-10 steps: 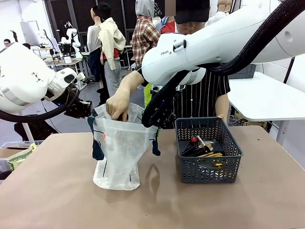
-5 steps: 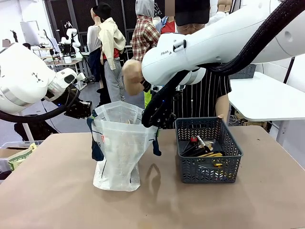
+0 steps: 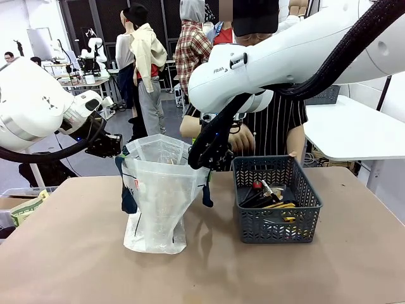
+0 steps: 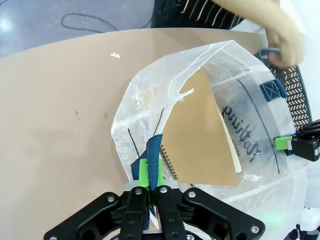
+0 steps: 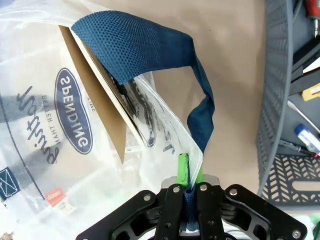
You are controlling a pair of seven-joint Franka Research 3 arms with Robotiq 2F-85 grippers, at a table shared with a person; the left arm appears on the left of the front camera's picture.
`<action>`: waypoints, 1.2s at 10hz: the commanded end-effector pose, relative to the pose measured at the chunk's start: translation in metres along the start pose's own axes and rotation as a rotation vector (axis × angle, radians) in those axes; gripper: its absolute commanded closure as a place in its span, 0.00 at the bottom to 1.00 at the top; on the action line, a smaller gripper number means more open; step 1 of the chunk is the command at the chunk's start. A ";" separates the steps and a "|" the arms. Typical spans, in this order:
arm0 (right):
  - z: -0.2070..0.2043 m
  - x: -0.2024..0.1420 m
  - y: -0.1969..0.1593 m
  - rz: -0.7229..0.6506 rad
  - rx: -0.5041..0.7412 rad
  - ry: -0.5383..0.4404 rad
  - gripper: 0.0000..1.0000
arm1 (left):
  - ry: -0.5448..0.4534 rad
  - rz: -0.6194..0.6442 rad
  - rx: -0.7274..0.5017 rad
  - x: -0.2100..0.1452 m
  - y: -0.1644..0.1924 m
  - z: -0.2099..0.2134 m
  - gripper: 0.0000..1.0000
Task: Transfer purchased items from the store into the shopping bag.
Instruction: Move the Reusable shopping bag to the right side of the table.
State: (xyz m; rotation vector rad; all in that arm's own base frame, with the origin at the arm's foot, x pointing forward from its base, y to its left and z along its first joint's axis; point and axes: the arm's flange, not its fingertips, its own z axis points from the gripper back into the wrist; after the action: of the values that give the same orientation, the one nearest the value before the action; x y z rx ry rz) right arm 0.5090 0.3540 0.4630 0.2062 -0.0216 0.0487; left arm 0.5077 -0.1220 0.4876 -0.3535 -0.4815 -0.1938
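The shopping bag stands open at table centre-left, translucent white with navy handles. My left gripper is shut on its left navy handle; my right gripper is shut on the right navy handle. In the wrist views these are the left gripper and right gripper. A brown spiral notebook leans inside the bag. The store, a dark grey mesh basket, sits to the right and holds several purchased items. The person's hand hovers over its back-left corner.
The person stands behind the basket at the far side. A white table is at the back right. Bare brown tabletop lies in front of the bag and basket. A box with papers sits off the table's left edge.
The person's hand came up out of the bag and moved right to the basket. Both grippers still hold the bag open in the same place.
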 end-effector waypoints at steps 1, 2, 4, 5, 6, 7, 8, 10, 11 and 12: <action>0.001 -0.001 -0.001 -0.005 0.003 0.000 1.00 | -0.016 0.002 0.008 -0.003 0.001 0.003 1.00; 0.001 -0.001 -0.001 -0.005 0.003 0.000 1.00 | -0.016 0.002 0.008 -0.003 0.001 0.003 1.00; 0.001 -0.001 -0.001 -0.005 0.003 0.000 1.00 | -0.016 0.002 0.008 -0.003 0.001 0.003 1.00; 0.001 -0.001 -0.001 -0.005 0.003 0.000 1.00 | -0.016 0.002 0.008 -0.003 0.001 0.003 1.00; 0.001 -0.001 -0.001 -0.005 0.003 0.000 1.00 | -0.016 0.002 0.008 -0.003 0.001 0.003 1.00; 0.001 -0.001 -0.001 -0.005 0.003 0.000 1.00 | -0.016 0.002 0.008 -0.003 0.001 0.003 1.00; 0.001 -0.001 -0.001 -0.005 0.003 0.000 1.00 | -0.016 0.002 0.008 -0.003 0.001 0.003 1.00; 0.001 -0.001 -0.001 -0.005 0.003 0.000 1.00 | -0.016 0.002 0.008 -0.003 0.001 0.003 1.00; 0.001 -0.001 -0.001 -0.005 0.003 0.000 1.00 | -0.016 0.002 0.008 -0.003 0.001 0.003 1.00; 0.001 -0.001 -0.001 -0.005 0.003 0.000 1.00 | -0.016 0.002 0.008 -0.003 0.001 0.003 1.00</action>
State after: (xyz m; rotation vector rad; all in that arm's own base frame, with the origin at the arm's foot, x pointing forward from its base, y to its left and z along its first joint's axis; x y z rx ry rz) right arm 0.5090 0.3540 0.4630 0.2062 -0.0216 0.0487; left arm 0.5077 -0.1220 0.4876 -0.3535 -0.4815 -0.1938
